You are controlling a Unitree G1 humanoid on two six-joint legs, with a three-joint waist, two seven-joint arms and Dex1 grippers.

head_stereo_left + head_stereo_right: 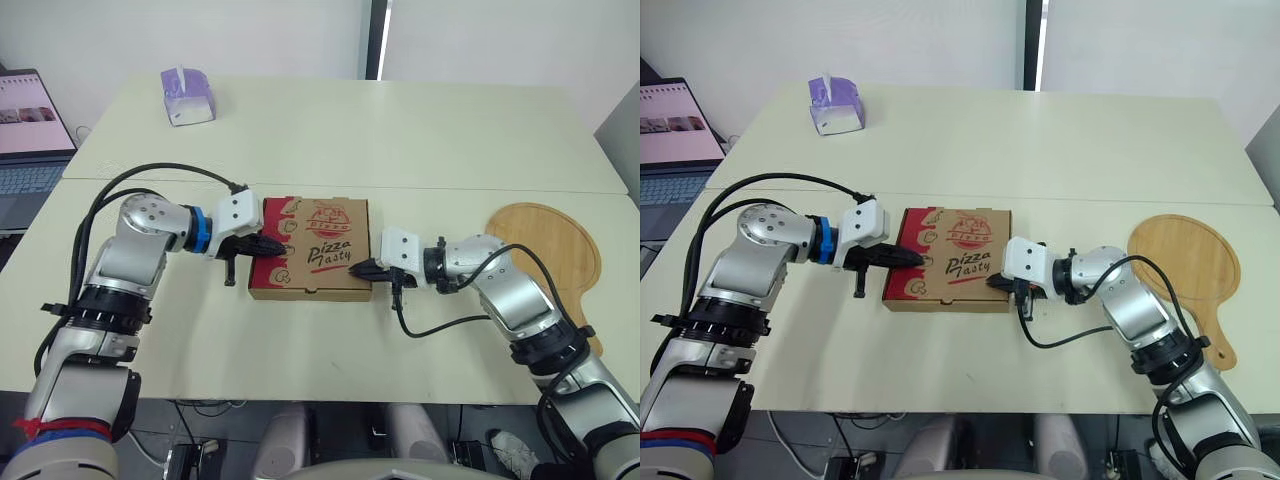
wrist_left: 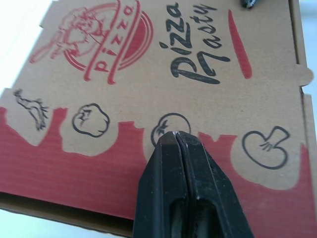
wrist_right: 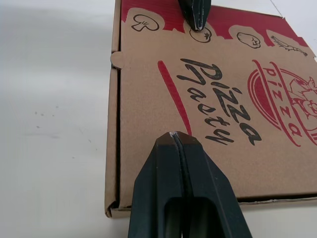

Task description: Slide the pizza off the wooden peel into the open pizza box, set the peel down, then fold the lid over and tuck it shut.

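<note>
Cream table carries the box, which lies between the two tools with its lid down flat. It is brown card printed with "Pizza Tasty", a round red logo and a red band of vegetable drawings along one side. Left tool is clenched on nothing, its tip at the tomato drawing. Right tool is clenched empty too, its tip on the lid's opposite side. Peel lies bare to the box's right, well apart. Tissue box stands far behind the box, leftward, with a laptop further left.
</note>
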